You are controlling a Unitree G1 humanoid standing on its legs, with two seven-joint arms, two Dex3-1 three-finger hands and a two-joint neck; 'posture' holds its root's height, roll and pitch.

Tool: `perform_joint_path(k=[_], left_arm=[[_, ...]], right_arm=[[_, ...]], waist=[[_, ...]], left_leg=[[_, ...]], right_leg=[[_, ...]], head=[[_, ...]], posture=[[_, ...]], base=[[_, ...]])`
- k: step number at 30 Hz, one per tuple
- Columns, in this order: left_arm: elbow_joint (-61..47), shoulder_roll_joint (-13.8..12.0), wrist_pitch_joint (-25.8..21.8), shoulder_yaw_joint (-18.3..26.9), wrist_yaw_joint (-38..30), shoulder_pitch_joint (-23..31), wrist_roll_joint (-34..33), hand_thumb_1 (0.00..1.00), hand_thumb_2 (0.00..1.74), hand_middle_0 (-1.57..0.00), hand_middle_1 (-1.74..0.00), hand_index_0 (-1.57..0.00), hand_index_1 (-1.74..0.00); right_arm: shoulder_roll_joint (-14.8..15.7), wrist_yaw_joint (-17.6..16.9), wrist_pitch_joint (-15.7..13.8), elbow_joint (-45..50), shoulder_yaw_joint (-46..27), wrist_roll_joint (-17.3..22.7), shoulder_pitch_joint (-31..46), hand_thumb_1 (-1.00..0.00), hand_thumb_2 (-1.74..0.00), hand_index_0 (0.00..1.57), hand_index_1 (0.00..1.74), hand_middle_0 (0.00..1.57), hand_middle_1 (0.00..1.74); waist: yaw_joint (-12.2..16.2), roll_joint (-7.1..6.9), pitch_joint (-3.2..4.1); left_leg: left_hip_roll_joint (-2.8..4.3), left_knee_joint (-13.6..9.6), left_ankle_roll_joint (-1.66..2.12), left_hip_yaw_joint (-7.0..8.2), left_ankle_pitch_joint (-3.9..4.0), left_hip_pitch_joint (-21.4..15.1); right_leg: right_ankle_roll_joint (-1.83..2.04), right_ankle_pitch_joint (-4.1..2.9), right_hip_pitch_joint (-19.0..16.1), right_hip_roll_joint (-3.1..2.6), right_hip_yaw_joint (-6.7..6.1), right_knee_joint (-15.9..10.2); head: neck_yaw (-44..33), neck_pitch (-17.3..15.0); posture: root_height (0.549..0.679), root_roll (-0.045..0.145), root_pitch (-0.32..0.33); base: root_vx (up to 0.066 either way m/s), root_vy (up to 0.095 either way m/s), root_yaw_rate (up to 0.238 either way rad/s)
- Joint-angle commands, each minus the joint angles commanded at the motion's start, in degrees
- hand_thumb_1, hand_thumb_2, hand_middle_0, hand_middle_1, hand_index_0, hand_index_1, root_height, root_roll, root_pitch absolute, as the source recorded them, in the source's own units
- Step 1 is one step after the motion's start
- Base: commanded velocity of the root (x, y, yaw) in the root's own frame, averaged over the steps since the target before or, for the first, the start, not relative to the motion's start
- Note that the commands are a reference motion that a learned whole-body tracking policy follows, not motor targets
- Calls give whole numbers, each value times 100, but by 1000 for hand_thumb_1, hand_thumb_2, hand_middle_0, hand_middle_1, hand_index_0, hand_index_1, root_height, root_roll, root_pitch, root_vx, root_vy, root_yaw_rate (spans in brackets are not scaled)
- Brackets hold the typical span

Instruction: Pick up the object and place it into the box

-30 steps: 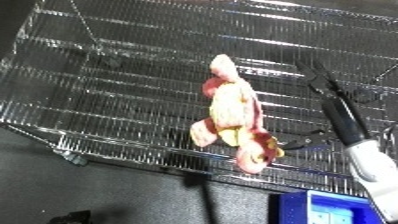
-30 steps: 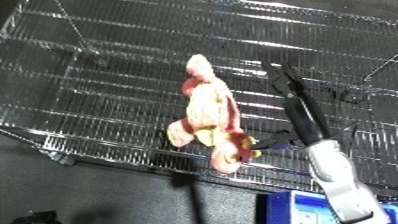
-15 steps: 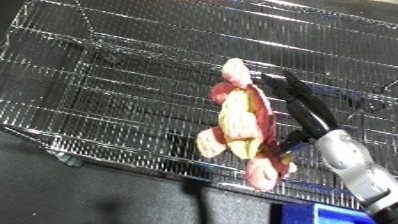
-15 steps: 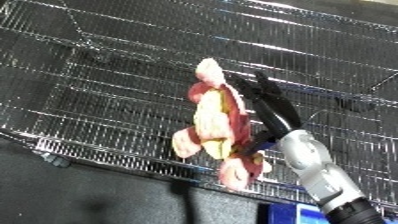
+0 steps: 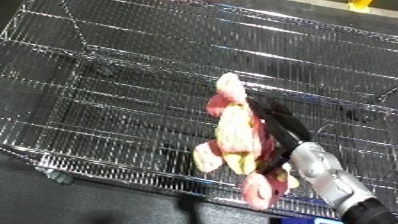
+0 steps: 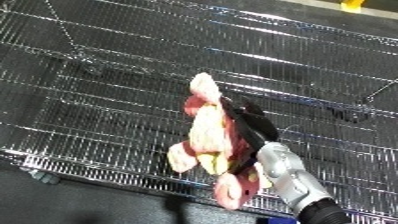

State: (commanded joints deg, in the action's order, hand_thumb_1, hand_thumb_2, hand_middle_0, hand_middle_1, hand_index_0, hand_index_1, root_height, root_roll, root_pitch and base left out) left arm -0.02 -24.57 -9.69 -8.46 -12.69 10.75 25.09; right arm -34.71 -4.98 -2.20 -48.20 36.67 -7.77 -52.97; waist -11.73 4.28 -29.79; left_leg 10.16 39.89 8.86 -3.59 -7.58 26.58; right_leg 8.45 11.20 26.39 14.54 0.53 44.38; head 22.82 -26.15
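Overhead, a wire mesh bin [image 5: 107,100] is filling nearly the whole view, lying tilted. Inside it, a pink and yellow plush toy [image 5: 235,145] is stretching lengthwise over the mesh floor. Alongside the toy's right flank, the right hand [image 5: 280,127] is reaching in, its black fingers curling against the plush body.

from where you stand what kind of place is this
Probably a robot test area or lab, not a home: a large wire mesh bin fills the view, resting on a dark floor. The right hand lies against a pink and yellow plush toy inside it.
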Motion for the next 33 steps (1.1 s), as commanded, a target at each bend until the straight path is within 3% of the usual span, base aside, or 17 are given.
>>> perform_joint_path(k=[7,14,27,33], left_arm=[[61,59,-17,-1,8,-39,8,1000,1740,-1570,-1740,-1570,-1740],[127,26,-53,-3,70,-78,145,1000,1740,-1570,-1740,-1570,-1740],[192,-13,-21,-66,123,-170,149,1000,1740,-1570,-1740,-1570,-1740],[249,17,-3,-40,139,-174,165,1000,1740,-1570,-1740,-1570,-1740]], right_arm=[[461,109,28,-192,113,-11,91,0,0,0,0,0,0],[638,226,50,-265,202,2,107,-350,-609,549,609,549,609],[479,127,42,-195,58,22,200,-1000,-1740,1570,1740,1570,1740],[452,128,49,-69,5,-9,289,-1000,-1740,1570,1740,1570,1740]], waist=[[37,-1,0],[26,7,0],[50,2,0],[77,-12,0]], left_leg=[[34,-65,9,23,23,-43],[42,-159,25,20,64,-123],[35,-158,14,5,72,-203],[41,-207,10,24,74,-280]], right_leg=[[-6,22,-20,-18,-5,-16],[-8,57,-105,-13,6,-56],[1,67,-189,2,-5,-36],[9,81,-263,13,1,-69]], head=[[-53,-102],[22,-175],[84,-231],[82,-247]], posture=[[622,17,-48],[623,17,-54],[622,18,-70],[623,18,-77]], base=[[-8,4,-30],[-8,-6,2],[-13,1,0],[-9,4,-14]])
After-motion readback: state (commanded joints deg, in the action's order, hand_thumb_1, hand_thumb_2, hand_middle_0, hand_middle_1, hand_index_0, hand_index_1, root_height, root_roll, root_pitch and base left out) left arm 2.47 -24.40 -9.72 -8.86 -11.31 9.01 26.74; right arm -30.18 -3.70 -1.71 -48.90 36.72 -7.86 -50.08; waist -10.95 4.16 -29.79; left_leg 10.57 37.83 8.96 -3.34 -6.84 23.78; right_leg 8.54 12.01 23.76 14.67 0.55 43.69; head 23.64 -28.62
